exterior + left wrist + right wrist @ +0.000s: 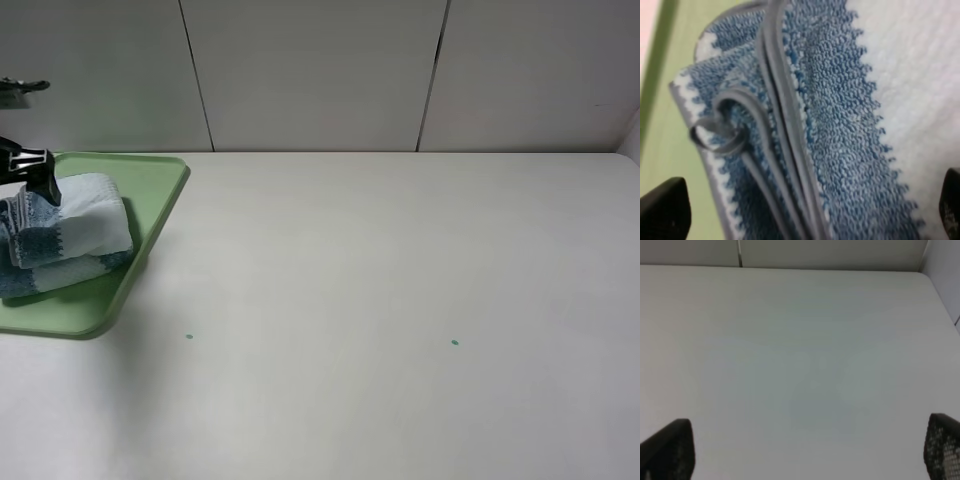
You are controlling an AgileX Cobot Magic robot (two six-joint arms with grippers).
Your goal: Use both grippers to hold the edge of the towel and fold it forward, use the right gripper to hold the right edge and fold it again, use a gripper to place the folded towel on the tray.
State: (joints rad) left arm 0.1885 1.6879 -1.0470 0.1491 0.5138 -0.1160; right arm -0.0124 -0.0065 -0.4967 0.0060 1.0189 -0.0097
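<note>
The towel (pixel 75 235) lies folded in a thick bundle on the light-green tray (pixel 150 180) at the far left. My left gripper (pixel 40 185) hangs over the towel's far left end, mostly cut off by the frame edge. In the left wrist view the striped towel (pixel 840 125) fills the picture, with its grey edging and corner loop (pixel 715 135), over the tray (pixel 665 150). My left gripper (pixel 810 212) is open, its fingertips (pixel 665 207) wide apart on either side of the towel. My right gripper (pixel 805 450) is open and empty over bare table; the exterior view does not show it.
The white table (pixel 400 280) runs from the tray to the right edge, with two small dark dots (pixel 455 343) on it. A panelled white wall (pixel 320 70) stands behind the table. The tray's front corner (pixel 95 330) lies near the left edge.
</note>
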